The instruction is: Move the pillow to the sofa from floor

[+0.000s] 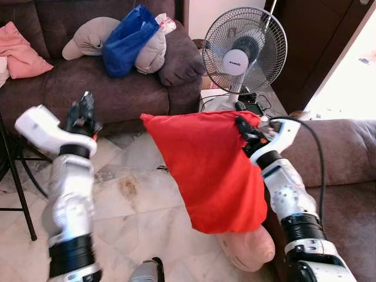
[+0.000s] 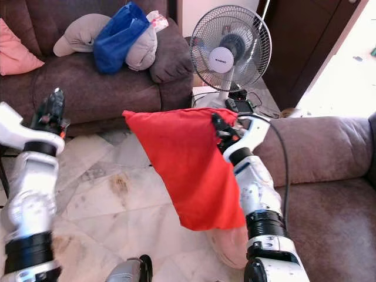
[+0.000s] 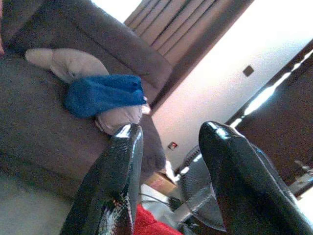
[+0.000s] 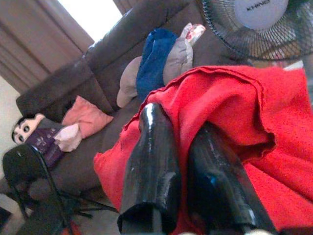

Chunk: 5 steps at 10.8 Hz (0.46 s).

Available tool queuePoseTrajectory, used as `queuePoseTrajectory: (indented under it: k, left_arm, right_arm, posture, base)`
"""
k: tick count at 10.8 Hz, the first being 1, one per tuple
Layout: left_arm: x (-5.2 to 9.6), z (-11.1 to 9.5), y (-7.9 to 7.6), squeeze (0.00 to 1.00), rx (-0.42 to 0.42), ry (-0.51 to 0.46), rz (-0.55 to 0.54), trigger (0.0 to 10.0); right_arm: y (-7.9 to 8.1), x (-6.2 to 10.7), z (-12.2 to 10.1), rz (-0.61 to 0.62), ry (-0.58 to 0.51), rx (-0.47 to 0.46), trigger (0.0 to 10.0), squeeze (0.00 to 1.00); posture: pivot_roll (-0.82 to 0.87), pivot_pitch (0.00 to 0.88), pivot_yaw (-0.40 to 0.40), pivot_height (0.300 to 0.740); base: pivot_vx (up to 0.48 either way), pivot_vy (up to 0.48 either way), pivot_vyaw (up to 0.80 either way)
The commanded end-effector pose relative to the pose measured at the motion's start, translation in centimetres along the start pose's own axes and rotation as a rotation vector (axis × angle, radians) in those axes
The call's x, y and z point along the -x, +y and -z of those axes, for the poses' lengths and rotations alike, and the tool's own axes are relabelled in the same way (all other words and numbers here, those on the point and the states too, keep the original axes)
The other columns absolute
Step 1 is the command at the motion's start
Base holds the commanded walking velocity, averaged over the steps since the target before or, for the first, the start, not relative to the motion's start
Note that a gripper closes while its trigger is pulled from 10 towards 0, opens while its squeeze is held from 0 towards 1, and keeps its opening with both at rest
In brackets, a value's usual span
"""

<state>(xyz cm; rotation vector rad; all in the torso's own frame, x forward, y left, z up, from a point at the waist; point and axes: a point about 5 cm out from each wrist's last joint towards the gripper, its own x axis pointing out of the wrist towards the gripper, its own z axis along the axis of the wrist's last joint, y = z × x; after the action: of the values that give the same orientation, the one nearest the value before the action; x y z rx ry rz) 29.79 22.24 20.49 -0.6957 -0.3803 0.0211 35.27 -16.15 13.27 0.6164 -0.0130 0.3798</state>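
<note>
A red pillow (image 1: 214,170) is hanging in mid-air above the marble floor (image 1: 135,200), gripped at its upper corner by the right gripper (image 1: 244,130), whose fingers (image 4: 151,166) are clamping together on a fold of the red fabric. The right arm is reaching up and forward from the lower right, elbow bent, with a black cable looping off the wrist. The left arm is standing raised at the left, forearm upright; the left gripper (image 1: 82,111) is pointing up toward the brown sofa (image 1: 117,88), its fingers (image 3: 115,181) spread apart and holding nothing.

The head views are showing a pale pink cushion (image 1: 252,247) lying on the floor under the hanging pillow, beside a second brown sofa (image 2: 329,176) at the right. The right wrist view is taking in a doll with a painted face (image 4: 27,128) and a pink pillow (image 4: 85,117) at the far sofa's end, plus a black folding chair (image 4: 29,171). On that sofa a grey cushion (image 1: 94,35) is lying under a blue bag (image 1: 126,38). The standing fan (image 1: 244,50) carries a hub label reading roughly "KHIND" in the right wrist view.
</note>
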Motion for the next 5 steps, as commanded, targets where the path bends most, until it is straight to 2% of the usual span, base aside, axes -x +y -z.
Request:
queuePoseTrajectory:
  k: [1, 2, 3, 5]
  left_arm:
    - [0.3, -0.3, 1.7, 1.00, 0.079, 0.014, -0.015, 10.0]
    - [0.6, -0.5, 2.8, 1.00, 0.097, 0.011, -0.034, 10.0]
    - [0.7, -0.5, 3.6, 1.00, 0.050, 0.031, -0.037, 10.0]
    - [0.6, -0.8, 3.8, 1.00, 0.027, 0.049, -0.031, 10.0]
  right_arm:
    - [1.8, -0.5, -3.8, -0.136, -0.137, 0.041, 10.0, 0.00]
    - [1.7, -0.3, -3.8, -0.150, -0.132, 0.038, 10.0, 0.00]
    - [1.5, 0.1, -4.2, -0.179, -0.148, -0.008, 10.0, 0.00]
    - [0.9, 1.1, -5.0, -0.245, -0.179, -0.104, 10.0, 0.00]
  posture:
    - [0.15, 0.061, -0.070, 0.740]
    - [0.15, 0.062, -0.069, 0.740]
    - [0.15, 0.062, -0.068, 0.740]
    - [0.15, 0.065, -0.068, 0.740]
  base:
    - [0.000, 0.000, 0.00]
    - [0.000, 0.000, 0.00]
    - [0.000, 0.000, 0.00]
    - [0.000, 0.000, 0.00]
